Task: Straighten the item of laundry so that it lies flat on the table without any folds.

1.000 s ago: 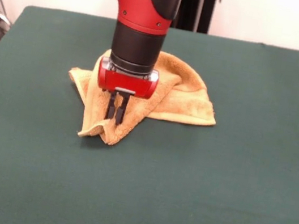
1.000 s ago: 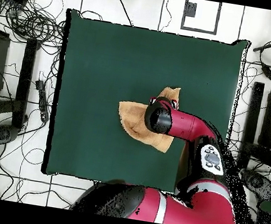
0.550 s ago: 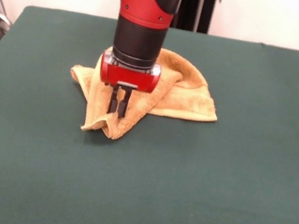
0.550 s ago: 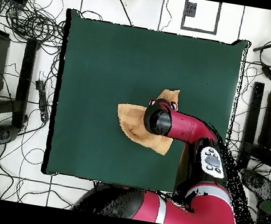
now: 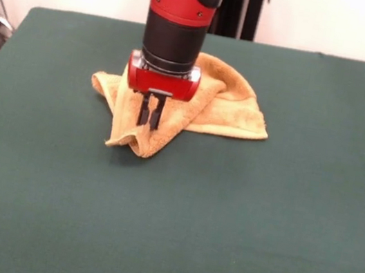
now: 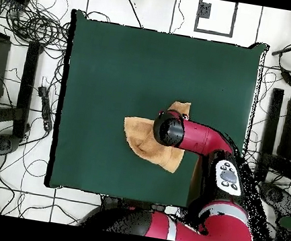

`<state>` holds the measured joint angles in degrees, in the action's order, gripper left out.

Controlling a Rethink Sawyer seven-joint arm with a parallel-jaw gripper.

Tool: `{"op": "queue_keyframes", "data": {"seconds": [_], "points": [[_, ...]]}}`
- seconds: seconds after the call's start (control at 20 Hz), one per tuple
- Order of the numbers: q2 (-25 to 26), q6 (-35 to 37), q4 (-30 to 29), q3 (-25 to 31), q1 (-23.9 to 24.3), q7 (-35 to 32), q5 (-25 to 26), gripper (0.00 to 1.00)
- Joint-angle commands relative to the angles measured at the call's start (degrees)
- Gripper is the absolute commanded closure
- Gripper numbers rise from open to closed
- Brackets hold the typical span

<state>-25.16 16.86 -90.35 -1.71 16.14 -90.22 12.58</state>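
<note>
Overhead: arm (image 6: 200,138) over towel (image 6: 142,139) (crumpled)

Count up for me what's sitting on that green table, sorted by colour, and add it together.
Yellow-orange: 1, a crumpled towel
Red and black: 1, the robot arm's pincer, closed on a fold of the towel
Green: 0 besides the table itself
Total: 2

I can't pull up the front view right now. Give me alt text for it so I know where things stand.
A crumpled yellow-orange terry-cloth towel lies folded over itself on the dark green cloth-covered table, and the red and black arm's gripper hangs straight down over its front fold. The jaws stand close together, pinching a raised ridge of the cloth. The towel is far from flat.
</note>
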Motion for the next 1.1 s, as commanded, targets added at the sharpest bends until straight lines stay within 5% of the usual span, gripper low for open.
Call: {"op": "queue_keyframes", "data": {"seconds": [0.05,1.1], "points": [[0.41,9.68,-4.61,5.29,-2.81,-6.30,-2.31,1.00],[-0.52,13.45,-2.86,4.23,-4.25,-6.63,-2.52,1.00]]}}
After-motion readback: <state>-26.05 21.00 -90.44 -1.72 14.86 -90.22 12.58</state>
